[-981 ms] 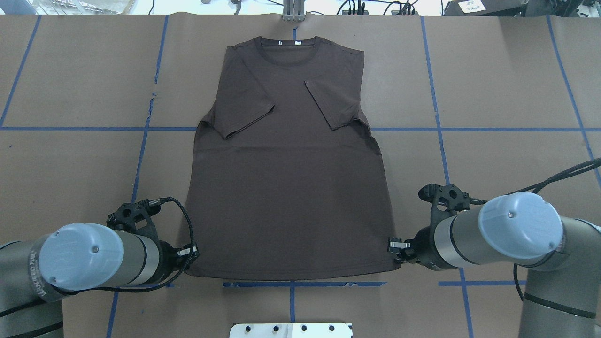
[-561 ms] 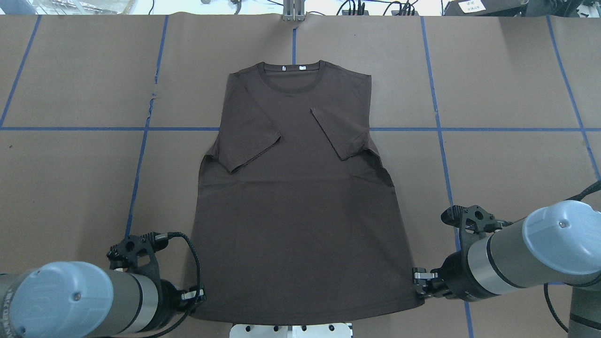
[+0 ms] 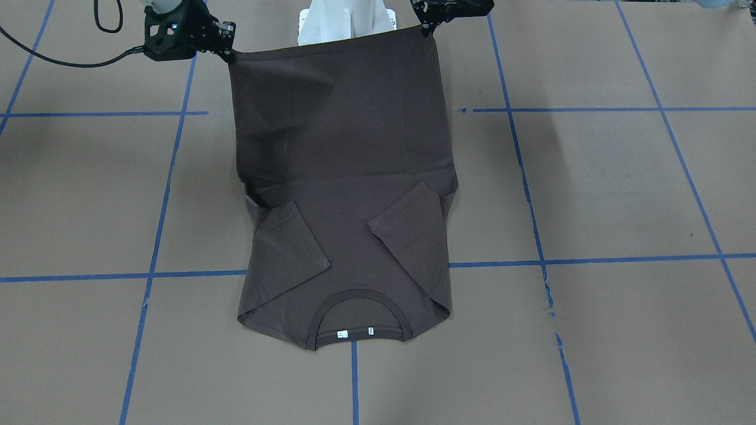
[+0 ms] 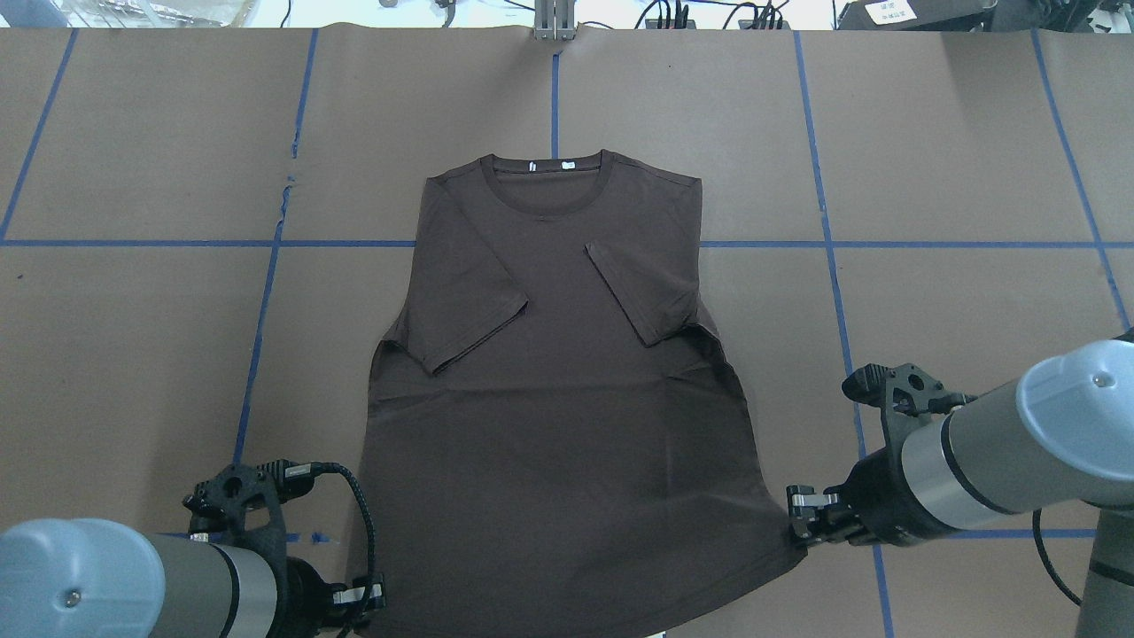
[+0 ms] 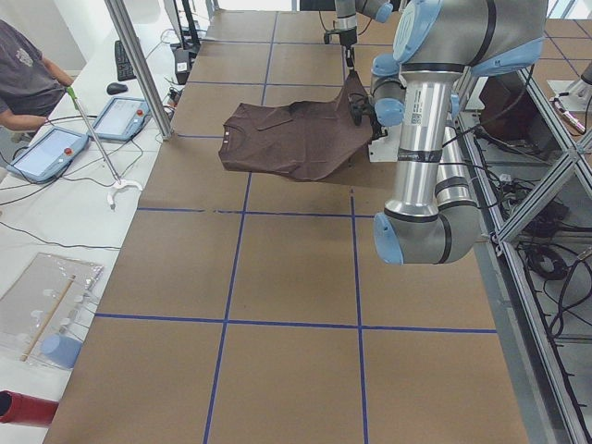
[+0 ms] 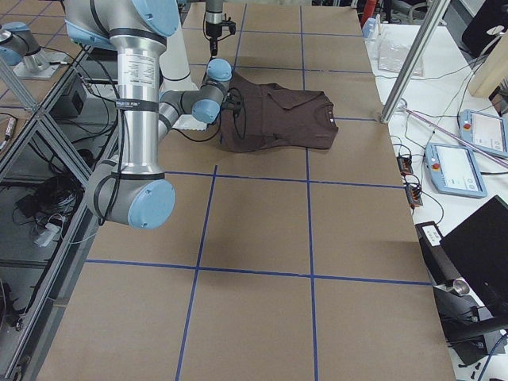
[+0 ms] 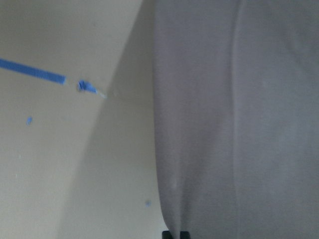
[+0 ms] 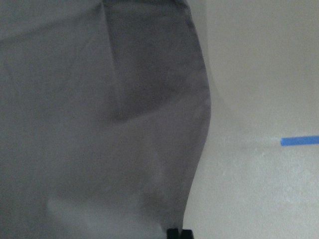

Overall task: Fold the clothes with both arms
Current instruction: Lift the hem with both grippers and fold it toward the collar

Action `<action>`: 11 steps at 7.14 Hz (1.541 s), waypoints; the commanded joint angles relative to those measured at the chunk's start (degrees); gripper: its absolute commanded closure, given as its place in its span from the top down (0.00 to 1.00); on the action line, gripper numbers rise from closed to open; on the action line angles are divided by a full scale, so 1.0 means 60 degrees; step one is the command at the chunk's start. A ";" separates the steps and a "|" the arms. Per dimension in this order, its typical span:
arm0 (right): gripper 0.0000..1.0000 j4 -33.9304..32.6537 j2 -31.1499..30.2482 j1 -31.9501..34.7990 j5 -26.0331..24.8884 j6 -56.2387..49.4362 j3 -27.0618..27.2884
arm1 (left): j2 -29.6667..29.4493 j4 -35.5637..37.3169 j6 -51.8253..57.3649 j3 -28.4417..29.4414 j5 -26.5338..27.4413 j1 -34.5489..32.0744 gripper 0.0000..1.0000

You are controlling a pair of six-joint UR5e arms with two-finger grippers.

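The dark grey-brown T-shirt [image 4: 567, 399] lies front up with both sleeves folded onto the chest, and its collar [image 4: 549, 173] is at the far end. My left gripper [image 4: 363, 598] is shut on the near-left hem corner. My right gripper [image 4: 797, 518] is shut on the near-right hem corner. In the front view the shirt [image 3: 342, 177] has its hem held above the table between the right gripper [image 3: 227, 46] and the left gripper [image 3: 426, 26], while its collar end rests on the table. The wrist views show the shirt's fabric [image 7: 234, 124] [image 8: 99, 124] and the table with blue tape.
The brown paper table [image 4: 930, 159] carries a grid of blue tape lines. The white pedestal base [image 3: 345, 23] stands under the lifted hem. A metal post [image 5: 139, 65], tablets and an operator [image 5: 23, 79] are beyond the far side.
Both grippers have pulled back toward the robot's base with the hem corners, dragging the shirt along the table. The collar has slid from the far edge toward the middle.
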 commanded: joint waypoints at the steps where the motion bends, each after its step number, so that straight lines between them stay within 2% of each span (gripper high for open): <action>1: 0.00 0.0003 0.0995 0.1707 0.0050 -0.1029 -0.1070 | -0.0217 0.0036 0.1641 0.0224 -0.0019 -0.1677 0.00; 3: 0.00 0.0002 0.2168 0.2852 0.0501 -0.1119 -0.2476 | -0.1224 0.0080 0.2759 0.1492 -0.0617 -0.3437 0.00; 7: 0.00 -0.0012 0.4308 0.3984 0.0504 -0.1471 -0.5069 | -0.2648 -0.0182 0.4016 0.4029 -0.0606 -0.5139 0.00; 8: 0.00 0.0002 0.4530 0.4087 0.0475 -0.1500 -0.5612 | -0.2738 -0.1025 0.4241 0.4832 -0.0606 -0.5608 0.00; 10: 0.00 0.0017 0.5132 0.4321 0.0475 -0.1500 -0.6625 | -0.3118 -0.3525 0.4185 0.6924 -0.0606 -0.5715 0.00; 11: 0.00 0.0017 0.5524 0.4366 0.0461 -0.1500 -0.7049 | -0.3453 -0.3697 0.4170 0.7514 -0.0591 -0.5744 0.00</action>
